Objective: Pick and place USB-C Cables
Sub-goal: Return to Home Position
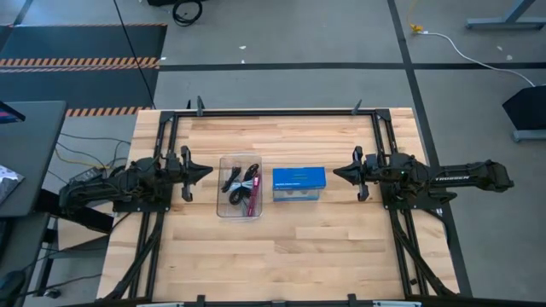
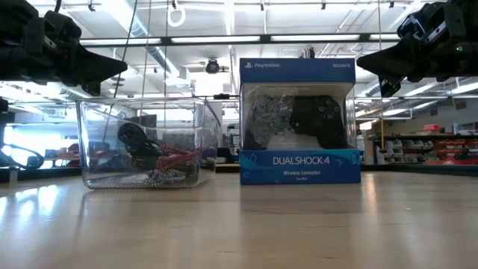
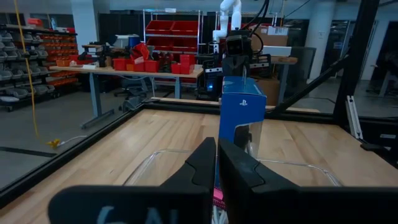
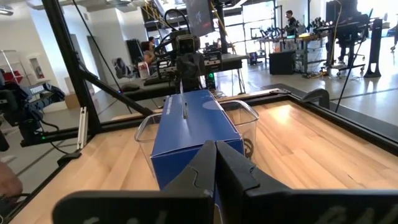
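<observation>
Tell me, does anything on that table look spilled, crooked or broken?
Nothing stands out. The cables lie bundled inside the clear bin, none out on the table. The blue box stands upright beside the bin, apart from it. The left arm and right arm wait at opposite table edges.

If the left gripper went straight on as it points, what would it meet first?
Probably the blue rectangular box; the left gripper seems to pass above the transparent plastic tray, but height is unclear.
</observation>
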{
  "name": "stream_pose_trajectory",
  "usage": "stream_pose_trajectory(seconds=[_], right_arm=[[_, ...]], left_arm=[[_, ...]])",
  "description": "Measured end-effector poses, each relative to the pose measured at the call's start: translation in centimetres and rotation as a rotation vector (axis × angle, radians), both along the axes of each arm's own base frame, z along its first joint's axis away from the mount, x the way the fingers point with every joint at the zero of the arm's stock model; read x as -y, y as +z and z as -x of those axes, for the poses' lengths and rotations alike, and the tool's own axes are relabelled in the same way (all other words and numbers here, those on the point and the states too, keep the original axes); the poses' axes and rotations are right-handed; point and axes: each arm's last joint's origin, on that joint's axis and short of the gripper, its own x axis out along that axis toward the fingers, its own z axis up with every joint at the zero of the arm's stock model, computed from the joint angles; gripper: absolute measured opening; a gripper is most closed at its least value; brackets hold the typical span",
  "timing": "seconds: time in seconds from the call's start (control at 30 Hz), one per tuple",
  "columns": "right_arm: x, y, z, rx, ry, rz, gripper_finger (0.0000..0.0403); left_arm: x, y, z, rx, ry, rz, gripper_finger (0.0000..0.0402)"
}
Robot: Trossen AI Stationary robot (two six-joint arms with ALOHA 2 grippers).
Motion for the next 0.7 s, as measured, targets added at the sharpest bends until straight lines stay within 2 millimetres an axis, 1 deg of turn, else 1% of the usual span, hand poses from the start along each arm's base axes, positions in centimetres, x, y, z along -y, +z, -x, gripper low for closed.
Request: stream_pose_trajectory(seconds=[0.23, 0.7], right_arm=[[0.0, 0.0, 0.0, 0.0, 0.0, 0.0, 0.0015], [0.0, 0.0, 0.0, 0.0, 0.0, 0.0, 0.0016]], left_arm=[[0.0, 0.0, 0.0, 0.0, 0.0, 0.0, 0.0029], [0.0, -0.01, 0.0, 0.0, 0.0, 0.0, 0.0025]])
